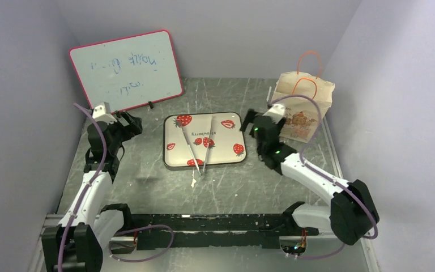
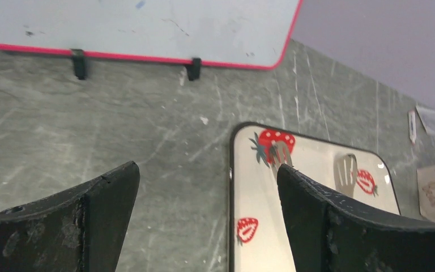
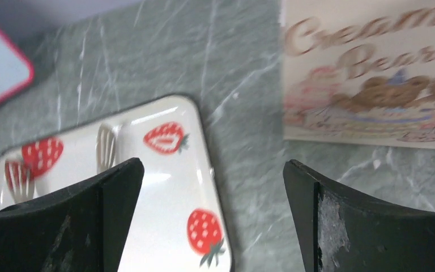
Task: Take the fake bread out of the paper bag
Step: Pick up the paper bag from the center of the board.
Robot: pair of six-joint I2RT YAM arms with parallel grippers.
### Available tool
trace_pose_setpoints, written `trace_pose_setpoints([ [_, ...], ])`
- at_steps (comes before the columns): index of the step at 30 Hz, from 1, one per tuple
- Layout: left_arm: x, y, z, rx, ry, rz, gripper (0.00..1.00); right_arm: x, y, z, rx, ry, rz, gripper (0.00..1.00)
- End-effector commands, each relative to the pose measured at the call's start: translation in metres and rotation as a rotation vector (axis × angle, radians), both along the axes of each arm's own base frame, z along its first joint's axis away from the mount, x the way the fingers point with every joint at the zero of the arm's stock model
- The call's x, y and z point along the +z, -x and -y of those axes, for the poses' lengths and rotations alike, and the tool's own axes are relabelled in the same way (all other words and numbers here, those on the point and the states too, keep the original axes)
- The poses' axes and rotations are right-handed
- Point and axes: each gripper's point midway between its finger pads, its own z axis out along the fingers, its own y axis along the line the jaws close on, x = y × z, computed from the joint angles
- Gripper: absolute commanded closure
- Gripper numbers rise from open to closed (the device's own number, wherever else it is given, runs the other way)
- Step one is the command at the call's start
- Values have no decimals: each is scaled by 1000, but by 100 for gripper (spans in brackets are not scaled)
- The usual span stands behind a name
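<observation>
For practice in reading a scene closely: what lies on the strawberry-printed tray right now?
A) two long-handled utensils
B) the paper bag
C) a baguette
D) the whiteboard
A: two pale utensils lie across the strawberry tray, while the paper bag stands apart on the table to its right.

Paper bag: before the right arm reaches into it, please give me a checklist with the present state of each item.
1. Right gripper open: ok.
2. Paper bag upright, mouth upward: ok.
3. Right gripper above the bag mouth: not ok, it is beside the printed face.
4. Fake bread seen inside: cannot tell, none shows.
5. Left gripper open, far from the bag, near the whiteboard: ok.
</observation>
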Motion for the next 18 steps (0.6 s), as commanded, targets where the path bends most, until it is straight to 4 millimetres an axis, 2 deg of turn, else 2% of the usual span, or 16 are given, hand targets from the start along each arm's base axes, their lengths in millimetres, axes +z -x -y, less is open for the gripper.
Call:
trace_pose_setpoints([
  [1, 12, 0, 16, -23, -61, 5, 4, 15, 26, -15, -75, 248, 38, 0],
  [4, 12, 2, 28, -45, -55, 2, 4, 13, 20, -38, -4, 175, 84, 0],
  [6, 11, 4, 39, -72, -54, -10, 4, 17, 16, -59, 113, 176, 92, 0],
  [10, 5, 10, 60, -123, -63, -44, 4, 22, 15, -87, 219, 128, 34, 1],
  [13, 3, 14, 71, -143, -52, -59, 4, 11, 22, -106, 290, 120, -32, 1],
  [18, 4, 14, 90, -198, -40, -87, 4, 4, 40, -131, 317, 144, -55, 1],
])
